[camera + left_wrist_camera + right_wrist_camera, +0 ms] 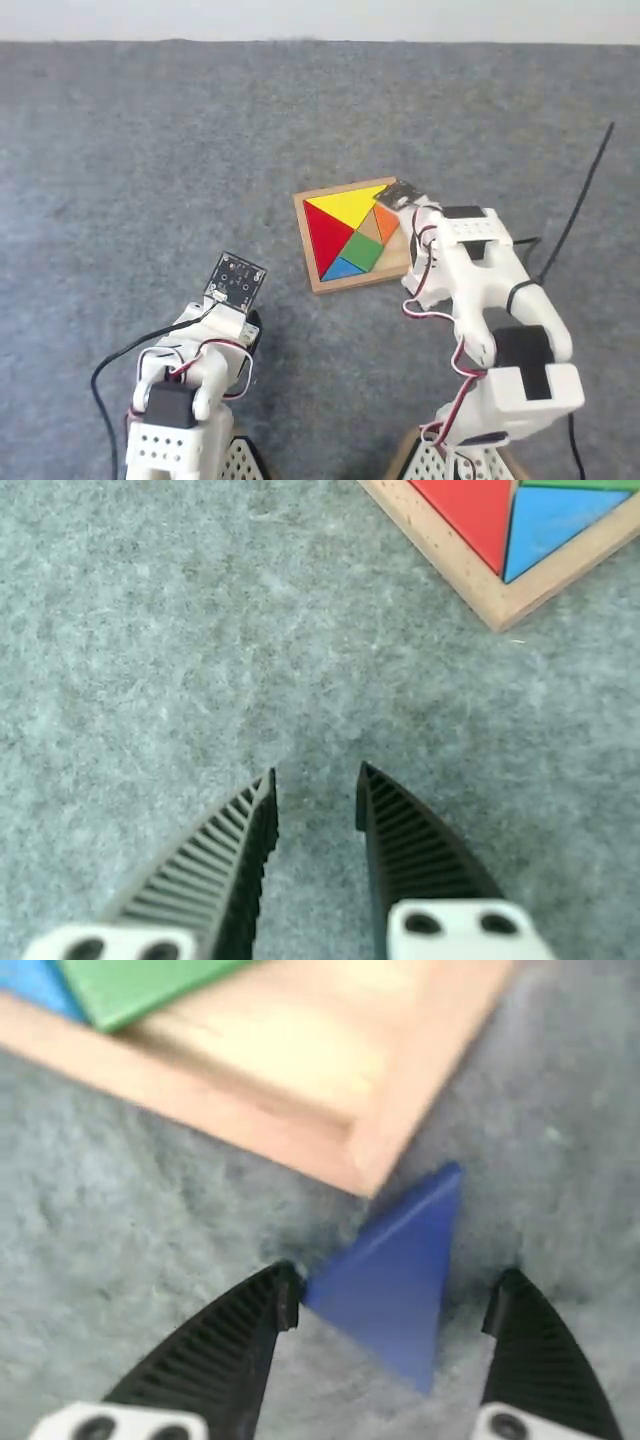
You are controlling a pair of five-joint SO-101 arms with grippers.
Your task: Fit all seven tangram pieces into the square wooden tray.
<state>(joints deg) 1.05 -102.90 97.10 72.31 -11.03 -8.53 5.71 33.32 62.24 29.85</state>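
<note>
The square wooden tray (pixel 357 282) lies mid-table holding a yellow triangle (pixel 350 205), a red triangle (pixel 325 236), a green piece (pixel 362 250), a light blue triangle (pixel 343 268) and an orange piece (pixel 386 222). Bare wood (pixel 290 1040) shows in its near right corner. A dark blue triangle (pixel 400 1250) lies flat on the carpet just outside that corner of the tray (pixel 400 1110). My right gripper (pixel 397 1285) is open and straddles it, one fingertip (pixel 285 1290) touching its point. My left gripper (pixel 315 790) hovers open over bare carpet, short of the tray's near left corner (pixel 450 565).
Grey carpet covers the whole table. The right arm (pixel 470 265) leans over the tray's right edge, with cables trailing to the right. The left arm (pixel 215 340) stands at the lower left, with open carpet on its left and beyond the tray.
</note>
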